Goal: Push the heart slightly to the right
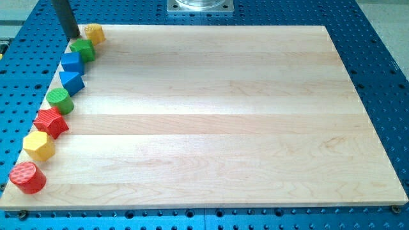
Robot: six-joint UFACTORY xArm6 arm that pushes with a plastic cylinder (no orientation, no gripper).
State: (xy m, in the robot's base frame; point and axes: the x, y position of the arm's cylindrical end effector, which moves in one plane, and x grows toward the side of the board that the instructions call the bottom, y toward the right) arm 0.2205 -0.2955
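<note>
The yellow heart lies at the board's top left corner. My tip stands just to the heart's left, a small gap apart from it, and right above the green star-like block. The dark rod rises from the tip out of the view's top. Whether the tip touches the green block cannot be told.
More blocks line the wooden board's left edge, going down: a blue cube, a blue triangle, a green cylinder, a red star, a yellow hexagon, a red cylinder. A blue perforated table surrounds the board.
</note>
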